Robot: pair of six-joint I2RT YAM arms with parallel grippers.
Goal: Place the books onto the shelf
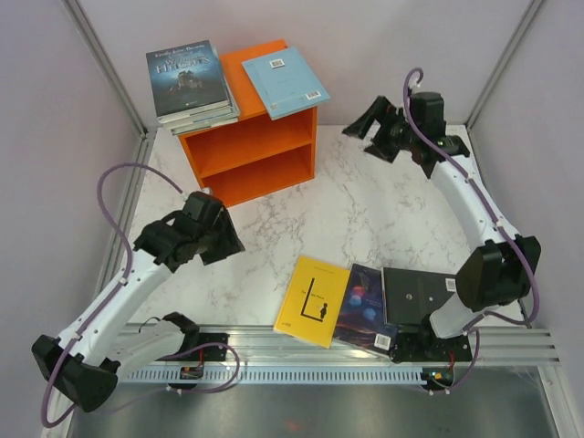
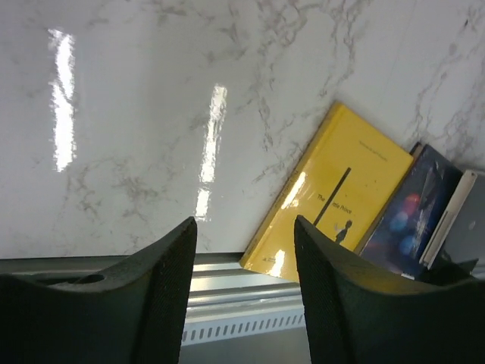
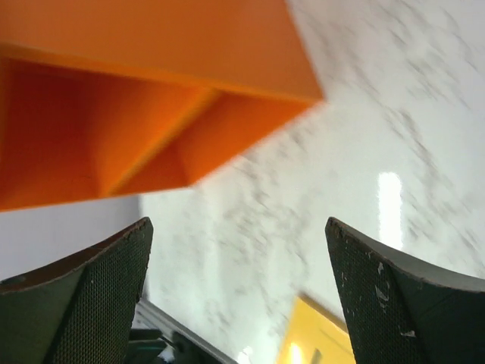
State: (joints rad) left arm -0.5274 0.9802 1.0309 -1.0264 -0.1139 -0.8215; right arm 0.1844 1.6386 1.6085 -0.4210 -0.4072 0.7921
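Observation:
The orange shelf stands at the back of the marble table, and both of its compartments hold nothing. On its top lie a stack of dark-covered books and a light blue book. Near the front edge three more books lie flat side by side: yellow, dark blue-purple and black. My left gripper hovers left of the yellow book, open with nothing between its fingers. To the right of the shelf, my right gripper stands wide open and holds nothing.
A metal rail runs along the table's near edge, just below the three flat books. Grey walls close in the left, back and right sides. Bare marble lies between the shelf and the front books.

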